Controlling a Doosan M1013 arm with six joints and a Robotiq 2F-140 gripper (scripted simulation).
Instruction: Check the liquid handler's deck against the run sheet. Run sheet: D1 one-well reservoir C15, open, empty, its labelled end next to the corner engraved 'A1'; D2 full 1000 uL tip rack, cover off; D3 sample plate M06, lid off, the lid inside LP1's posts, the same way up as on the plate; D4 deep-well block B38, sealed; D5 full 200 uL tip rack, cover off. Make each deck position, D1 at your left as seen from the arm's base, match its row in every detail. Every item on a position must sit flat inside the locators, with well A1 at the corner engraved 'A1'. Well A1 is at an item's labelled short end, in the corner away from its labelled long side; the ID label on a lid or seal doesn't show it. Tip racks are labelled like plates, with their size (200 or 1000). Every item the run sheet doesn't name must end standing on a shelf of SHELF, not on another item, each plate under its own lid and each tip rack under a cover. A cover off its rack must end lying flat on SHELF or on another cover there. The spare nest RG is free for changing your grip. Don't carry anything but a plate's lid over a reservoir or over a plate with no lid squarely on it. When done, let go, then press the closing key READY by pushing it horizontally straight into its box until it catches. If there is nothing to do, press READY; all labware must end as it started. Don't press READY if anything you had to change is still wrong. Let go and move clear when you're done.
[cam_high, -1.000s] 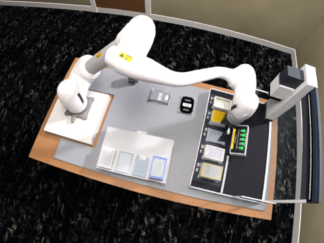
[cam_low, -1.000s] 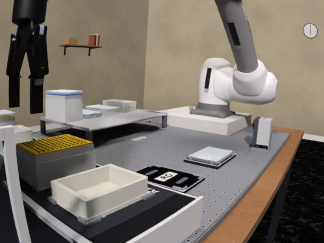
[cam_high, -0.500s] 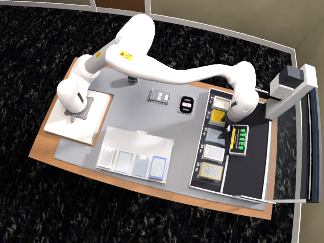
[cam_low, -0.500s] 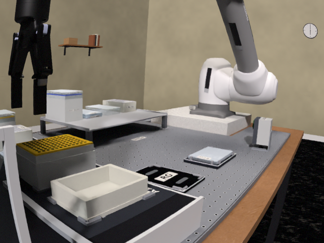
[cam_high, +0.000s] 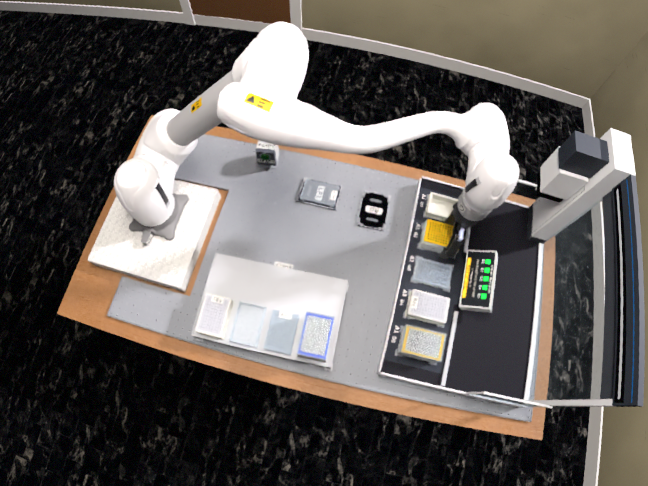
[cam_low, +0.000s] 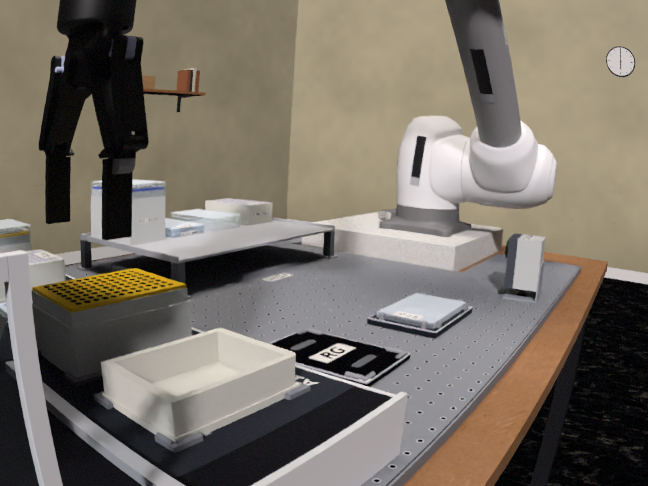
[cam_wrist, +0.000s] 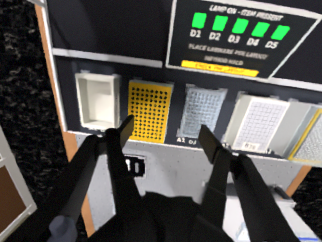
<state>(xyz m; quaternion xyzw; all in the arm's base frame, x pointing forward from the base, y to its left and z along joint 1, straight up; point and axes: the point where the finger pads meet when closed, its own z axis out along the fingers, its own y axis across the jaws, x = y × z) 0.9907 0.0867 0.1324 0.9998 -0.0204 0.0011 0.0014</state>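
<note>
My gripper (cam_high: 460, 236) (cam_low: 86, 219) (cam_wrist: 167, 127) is open and empty, hanging high over the deck near D2 and D3. On the deck stand a row of items. The white open reservoir (cam_high: 438, 205) (cam_low: 198, 376) (cam_wrist: 97, 100) is on D1. A yellow-topped tip rack (cam_high: 438, 232) (cam_low: 104, 287) (cam_wrist: 150, 110) with no cover is on D2. A clear plate (cam_high: 432, 273) (cam_wrist: 202, 107) is on D3. A white block (cam_high: 428, 306) (cam_wrist: 260, 120) is on D4. A yellow-rimmed tip rack (cam_high: 422, 342) (cam_wrist: 310, 135) is on D5. A lid (cam_high: 319, 192) (cam_low: 421, 309) lies in the LP1 posts.
The black nest RG (cam_high: 374, 205) (cam_low: 341, 357) is empty. The key box (cam_high: 265, 152) (cam_low: 523, 264) stands at the table's far edge. The shelf (cam_high: 277, 277) (cam_low: 219, 244) carries a blue-rimmed tip rack (cam_high: 315, 336), a white plate (cam_high: 213, 313) and two flat covers. The lamp panel (cam_high: 477, 279) (cam_wrist: 235, 35) shows green.
</note>
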